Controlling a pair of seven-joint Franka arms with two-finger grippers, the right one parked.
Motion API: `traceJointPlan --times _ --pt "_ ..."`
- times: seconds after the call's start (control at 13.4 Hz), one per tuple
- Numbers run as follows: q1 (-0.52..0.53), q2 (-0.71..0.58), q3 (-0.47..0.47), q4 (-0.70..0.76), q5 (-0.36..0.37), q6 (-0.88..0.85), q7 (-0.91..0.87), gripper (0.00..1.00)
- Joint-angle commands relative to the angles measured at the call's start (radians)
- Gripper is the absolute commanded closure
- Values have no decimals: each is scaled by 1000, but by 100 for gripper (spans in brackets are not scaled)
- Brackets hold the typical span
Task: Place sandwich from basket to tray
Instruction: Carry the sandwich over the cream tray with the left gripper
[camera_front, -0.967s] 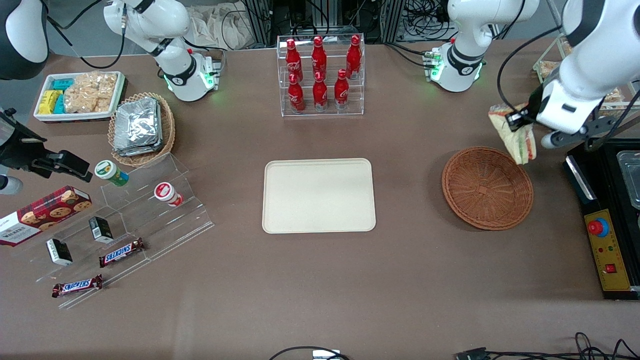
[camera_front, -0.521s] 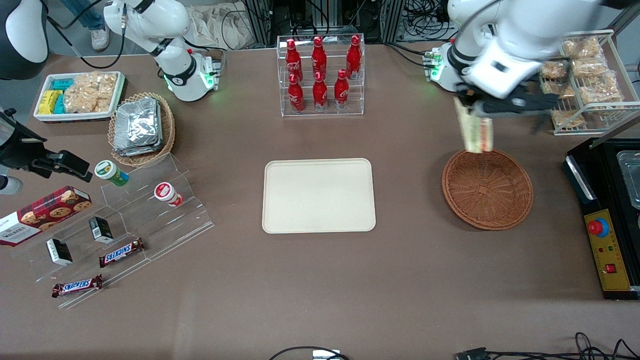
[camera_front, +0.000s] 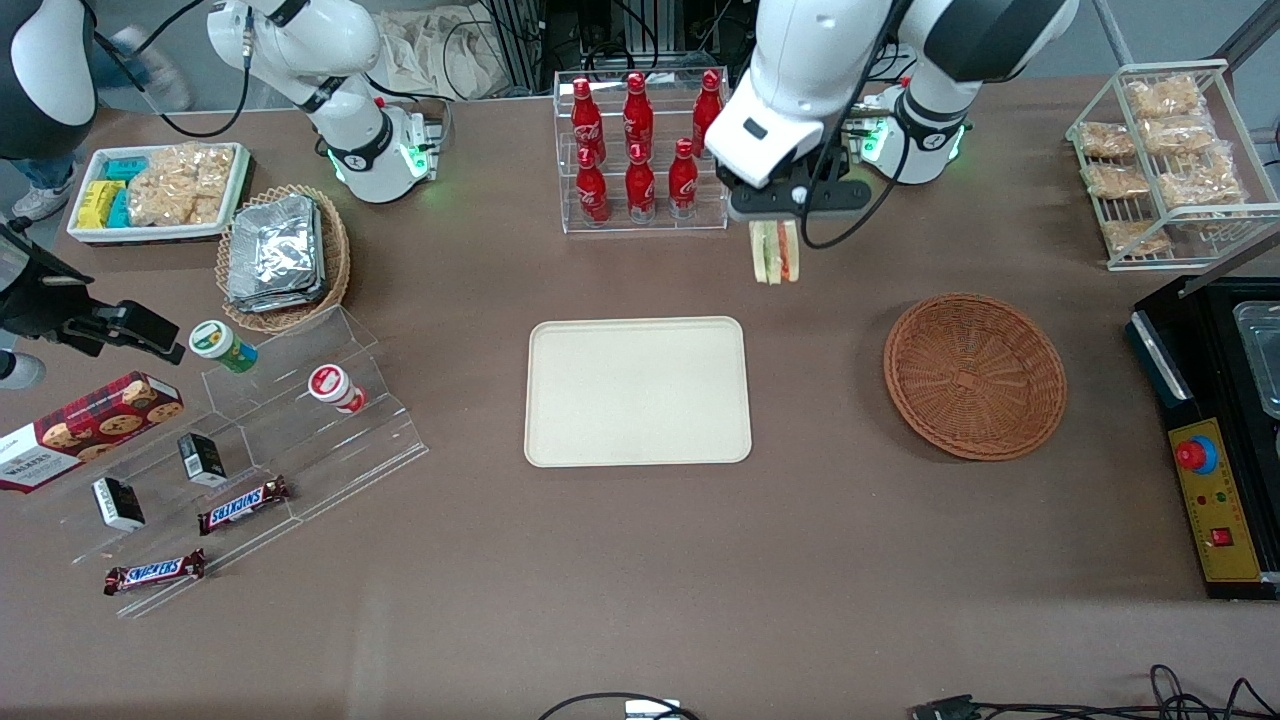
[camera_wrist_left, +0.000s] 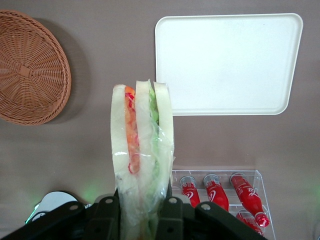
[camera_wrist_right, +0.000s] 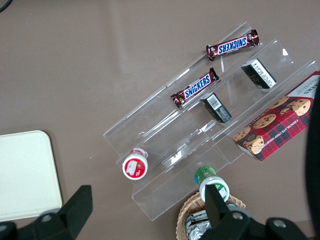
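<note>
One cream tray (camera_front: 638, 391) with rounded corners and a low rim lies flat on the table, and one round reddish-brown basket (camera_front: 975, 375) sits toward the working arm's end, nothing in it. The gripper (camera_front: 779, 218) hangs above the table between them, farther from the front camera, clamped on the single clear-wrapped sandwich (camera_wrist_left: 142, 155): three white bread slices with orange-red and green filling, hanging on edge in the air just in front of a clear rack of six red bottles (camera_front: 640, 140).

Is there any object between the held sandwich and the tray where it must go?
Nothing visible. The gripper holds the sandwich in the air between the bottle rack and the tray, whose surface is bare.
</note>
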Motion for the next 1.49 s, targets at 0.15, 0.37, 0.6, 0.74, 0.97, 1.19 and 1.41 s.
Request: traceJointPlan --times 0.15,0.37,0.6,0.74,0.97,1.19,1.41 --pt "2 60 -21 -171 43 244 -12 70" --pt "-35 167 -19 -266 188 423 -30 70" --pt "-50 326 -19 -271 323 527 -58 70" --pt "-71 429 -19 -268 434 605 -146 70" --pt "-71 514 -14 -267 511 645 -199 70" --pt "-71 528 -11 -270 512 670 -202 71" --pt "-71 532 -10 -270 512 678 -202 70"
